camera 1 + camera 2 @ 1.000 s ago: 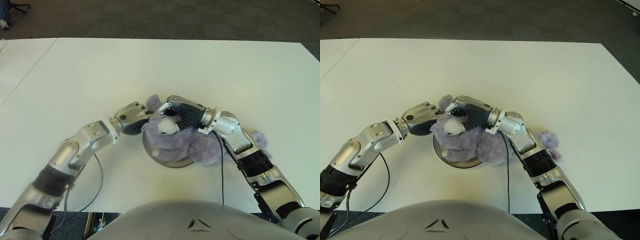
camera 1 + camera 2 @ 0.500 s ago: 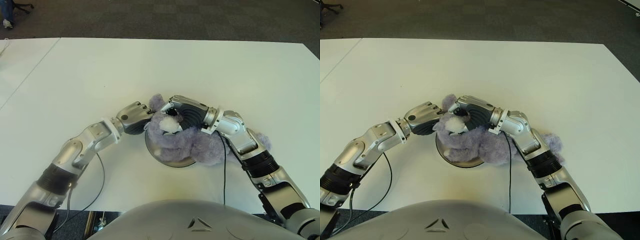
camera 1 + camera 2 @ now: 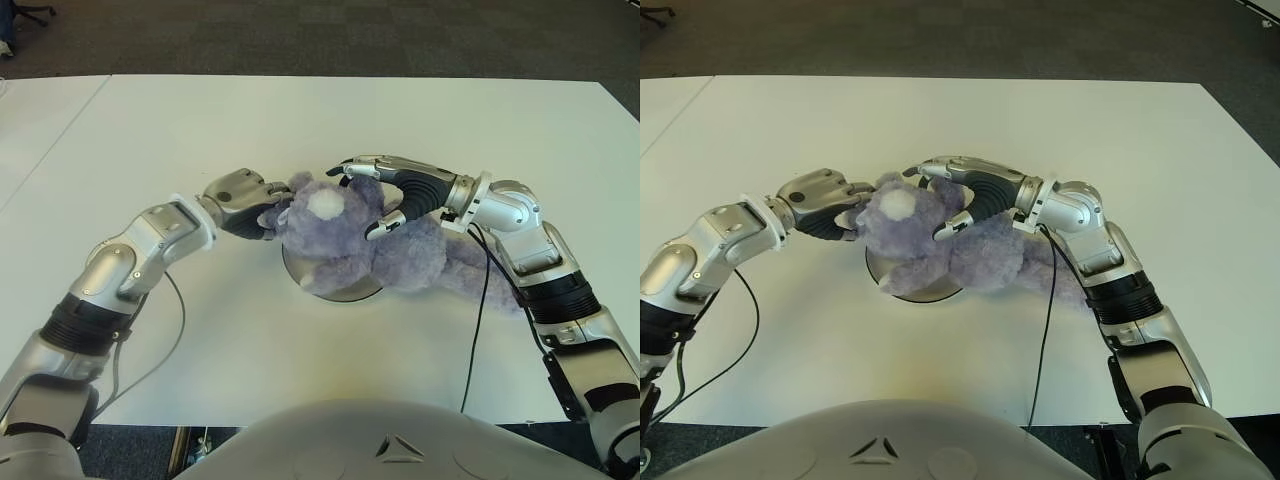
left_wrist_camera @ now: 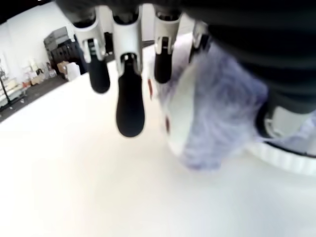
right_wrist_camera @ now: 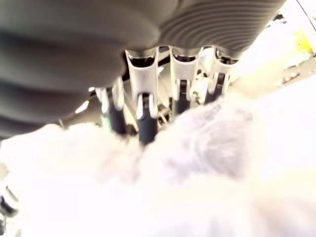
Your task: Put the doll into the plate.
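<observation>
A fuzzy purple doll (image 3: 335, 240) with a white muzzle lies on its back across a round grey plate (image 3: 345, 293). Its head and chest are over the plate, and its legs trail right onto the white table (image 3: 300, 120). My right hand (image 3: 360, 200) hovers over the doll's head, open, fingers stretched out and thumb resting on the chest. In the right wrist view the fingers (image 5: 144, 123) extend straight above the fur. My left hand (image 3: 262, 205) sits against the left side of the doll's head, fingers relaxed. In the left wrist view its fingertips (image 4: 129, 111) hang free beside the doll (image 4: 217, 118).
A black cable hangs from each wrist, one on the left (image 3: 170, 340) and one on the right (image 3: 478, 320), both lying on the table. Dark carpet (image 3: 320, 35) lies beyond the far edge. My torso (image 3: 380, 440) covers the near edge.
My right hand has let go of the doll's head and its fingers have spread. The doll has rolled face up and shifted left over the plate. My left hand has drawn back to the left.
</observation>
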Robot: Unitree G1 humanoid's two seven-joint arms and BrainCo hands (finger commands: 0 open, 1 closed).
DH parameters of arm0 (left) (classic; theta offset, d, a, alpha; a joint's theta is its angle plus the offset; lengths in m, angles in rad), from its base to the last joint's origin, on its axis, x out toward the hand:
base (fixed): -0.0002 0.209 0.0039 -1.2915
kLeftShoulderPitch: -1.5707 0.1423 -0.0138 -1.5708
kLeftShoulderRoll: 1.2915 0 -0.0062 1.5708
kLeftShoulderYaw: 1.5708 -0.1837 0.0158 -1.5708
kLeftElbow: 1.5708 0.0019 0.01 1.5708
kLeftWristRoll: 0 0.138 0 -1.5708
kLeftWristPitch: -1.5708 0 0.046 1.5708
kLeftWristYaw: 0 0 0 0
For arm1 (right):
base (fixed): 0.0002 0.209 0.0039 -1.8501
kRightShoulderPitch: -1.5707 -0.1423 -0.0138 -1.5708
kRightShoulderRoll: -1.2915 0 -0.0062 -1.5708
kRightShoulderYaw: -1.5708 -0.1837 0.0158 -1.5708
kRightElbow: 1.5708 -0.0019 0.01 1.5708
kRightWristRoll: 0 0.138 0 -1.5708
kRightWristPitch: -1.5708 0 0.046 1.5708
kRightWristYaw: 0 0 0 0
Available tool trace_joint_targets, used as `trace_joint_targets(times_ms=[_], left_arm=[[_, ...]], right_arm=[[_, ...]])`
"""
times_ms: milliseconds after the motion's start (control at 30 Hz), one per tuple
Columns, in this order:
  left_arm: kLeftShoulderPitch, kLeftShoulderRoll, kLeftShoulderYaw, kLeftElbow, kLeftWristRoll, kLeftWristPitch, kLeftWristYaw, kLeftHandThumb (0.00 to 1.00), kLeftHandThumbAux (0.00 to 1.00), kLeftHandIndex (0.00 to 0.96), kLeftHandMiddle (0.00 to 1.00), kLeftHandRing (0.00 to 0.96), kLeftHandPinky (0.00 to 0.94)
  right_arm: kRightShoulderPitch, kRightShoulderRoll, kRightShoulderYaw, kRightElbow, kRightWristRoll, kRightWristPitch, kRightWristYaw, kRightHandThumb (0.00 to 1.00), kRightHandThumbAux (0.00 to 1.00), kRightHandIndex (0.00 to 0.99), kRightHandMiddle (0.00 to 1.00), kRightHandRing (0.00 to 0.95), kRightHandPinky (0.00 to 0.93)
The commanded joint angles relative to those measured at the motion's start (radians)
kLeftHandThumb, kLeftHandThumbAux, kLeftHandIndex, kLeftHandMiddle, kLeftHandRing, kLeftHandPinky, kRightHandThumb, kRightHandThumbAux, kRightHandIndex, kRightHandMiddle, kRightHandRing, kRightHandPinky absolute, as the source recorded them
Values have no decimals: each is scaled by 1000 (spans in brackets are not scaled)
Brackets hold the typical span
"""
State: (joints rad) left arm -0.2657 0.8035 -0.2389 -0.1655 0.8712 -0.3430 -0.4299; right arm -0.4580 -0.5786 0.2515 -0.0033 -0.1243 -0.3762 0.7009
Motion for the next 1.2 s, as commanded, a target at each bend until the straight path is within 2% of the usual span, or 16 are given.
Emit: trace_joint_targets(times_ms=[33,200,233,400,567,833,967,1100,1200], left_arm=[[-13,17,36,-28,-73,-1,-39,204,336,0,0,0,0],[-30,25,52,-27,-133,-6,-69,200,287,0,0,0,0],[-35,26,53,-25,-145,-9,-74,192,257,0,0,0,0],[-72,24,48,0,-196,-18,-97,209,229,0,0,0,0],[-105,19,40,31,-223,-28,-105,220,209,0,0,0,0],[-168,27,33,110,-271,-47,-131,233,195,0,0,0,0],[-217,38,37,176,-311,-59,-161,299,212,0,0,0,0],[-257,46,58,240,-358,-67,-171,357,227,0,0,0,0],[-278,53,85,286,-397,-73,-157,382,234,0,0,0,0]], right_arm=[[-80,2,-34,36,48,16,29,147,324,0,0,0,0],[-147,10,-64,101,77,-8,35,156,329,0,0,0,0],[-169,8,-72,120,85,-11,39,149,329,0,0,0,0],[-249,-10,-105,194,107,-29,63,123,323,0,0,0,0],[-268,-25,-122,228,109,-42,78,97,300,0,0,0,0],[-310,-50,-136,350,104,-73,106,79,273,0,0,0,0],[-336,-61,-150,377,112,-51,117,73,274,0,0,0,0],[-402,-71,-183,449,153,16,151,88,278,0,0,0,0],[-475,-76,-207,569,162,20,155,96,289,0,0,0,0]])
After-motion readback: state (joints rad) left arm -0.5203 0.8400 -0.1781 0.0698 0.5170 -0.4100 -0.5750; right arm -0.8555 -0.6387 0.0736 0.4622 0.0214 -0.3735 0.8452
